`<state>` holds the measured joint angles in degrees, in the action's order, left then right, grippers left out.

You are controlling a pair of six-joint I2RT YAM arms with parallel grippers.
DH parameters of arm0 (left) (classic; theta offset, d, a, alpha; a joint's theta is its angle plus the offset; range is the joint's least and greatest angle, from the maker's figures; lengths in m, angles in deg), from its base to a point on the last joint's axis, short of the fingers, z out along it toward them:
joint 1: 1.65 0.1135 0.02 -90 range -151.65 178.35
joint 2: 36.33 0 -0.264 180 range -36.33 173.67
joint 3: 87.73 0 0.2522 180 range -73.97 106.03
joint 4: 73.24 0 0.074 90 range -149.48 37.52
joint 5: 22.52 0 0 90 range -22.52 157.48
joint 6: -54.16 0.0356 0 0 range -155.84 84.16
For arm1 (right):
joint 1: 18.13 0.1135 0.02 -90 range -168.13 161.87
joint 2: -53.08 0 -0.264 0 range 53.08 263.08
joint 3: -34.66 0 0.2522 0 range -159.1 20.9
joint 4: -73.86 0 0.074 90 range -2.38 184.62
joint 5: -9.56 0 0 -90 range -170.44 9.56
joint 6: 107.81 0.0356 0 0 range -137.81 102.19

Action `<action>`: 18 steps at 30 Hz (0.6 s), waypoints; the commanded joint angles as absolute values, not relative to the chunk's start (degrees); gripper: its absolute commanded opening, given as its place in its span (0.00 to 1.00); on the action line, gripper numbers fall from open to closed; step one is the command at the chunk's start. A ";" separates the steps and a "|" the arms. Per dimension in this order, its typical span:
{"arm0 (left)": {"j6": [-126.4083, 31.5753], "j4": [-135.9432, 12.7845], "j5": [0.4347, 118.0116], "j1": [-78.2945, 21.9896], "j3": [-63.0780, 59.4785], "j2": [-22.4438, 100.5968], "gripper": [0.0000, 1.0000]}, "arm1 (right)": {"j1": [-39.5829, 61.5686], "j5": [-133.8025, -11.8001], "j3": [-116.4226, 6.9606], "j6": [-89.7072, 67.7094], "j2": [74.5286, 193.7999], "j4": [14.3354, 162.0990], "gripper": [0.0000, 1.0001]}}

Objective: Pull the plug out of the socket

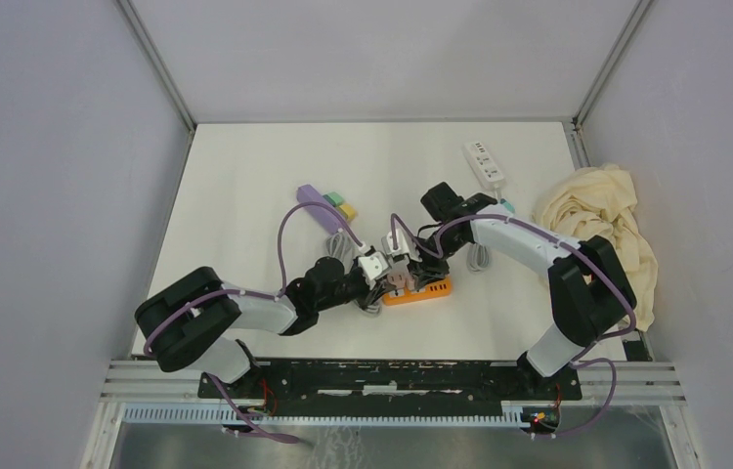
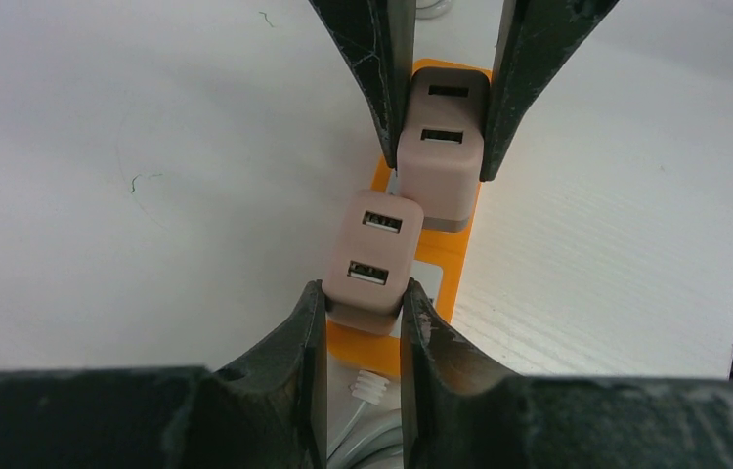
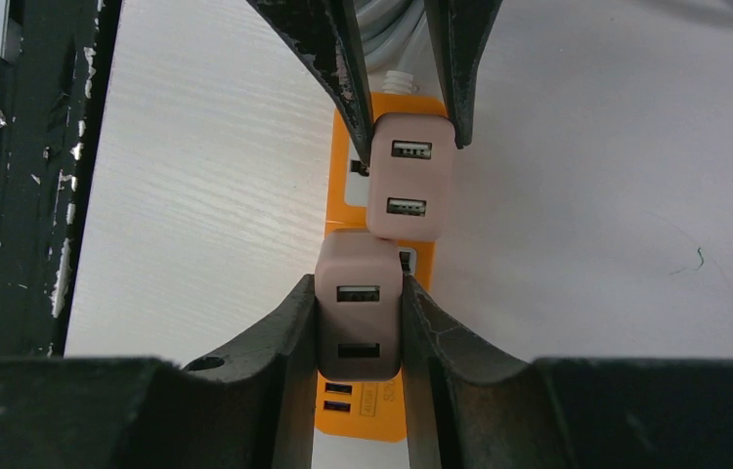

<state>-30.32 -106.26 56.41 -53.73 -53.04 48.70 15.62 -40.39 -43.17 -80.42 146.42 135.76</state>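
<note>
Evidently there are two pink plugs, both small USB charger blocks seated side by side in an orange strip [image 2: 460, 264]. The strip lies on the tabletop [image 1: 245, 195] between the two arms.

Each block looks like hard, smooth plastic: light and rigid, with no give, and with rounded edges that a finger could slide off. The resistance should come almost wholly from the pins' friction in the socket. The strip itself seems light, so it would likely rise with a plug unless something pins it down. The best hold is on the two flat opposite sides, fairly low on the body, with the pull straight along the pins and no levering sideways.

The left gripper [image 2: 364, 293] is clenched on the cord-side plug [image 2: 374, 249], with one finger flat against each side wall. The strip's white cord [image 2: 367, 391] leaves just beneath it.

The right gripper [image 3: 358, 285] is clamped the same way on the outer plug [image 3: 359, 320], next to the strip's own USB ports [image 3: 338, 398]. Its fingers reach about halfway down the block.

The two plugs stand just beside each other, nearly touching at one corner. From these views I cannot tell whether either has begun to lift out of its socket.
</note>
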 commanded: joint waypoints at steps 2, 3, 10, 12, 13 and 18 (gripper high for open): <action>-29.52 -106.15 56.34 -53.69 -52.07 49.16 0.03 | 15.53 -36.31 -46.51 -78.77 145.42 135.89 0.00; -29.51 -106.15 56.35 -53.65 -52.14 49.14 0.03 | 14.63 -35.49 -46.59 -78.73 144.99 136.18 0.00; -29.76 -106.15 56.16 -53.49 -52.43 49.07 0.03 | 10.24 -27.55 -47.72 -81.18 143.39 140.70 0.00; -30.06 -106.23 56.20 -53.45 -52.53 48.87 0.03 | 9.08 -25.35 -48.68 -81.34 143.59 142.08 0.00; -30.16 -106.29 56.23 -53.40 -52.66 48.70 0.03 | 8.40 -24.50 -49.05 -81.30 143.69 142.56 0.00; -31.67 -106.41 56.33 -53.26 -52.63 47.99 0.03 | 2.73 -20.93 -50.12 -76.11 144.13 141.12 0.00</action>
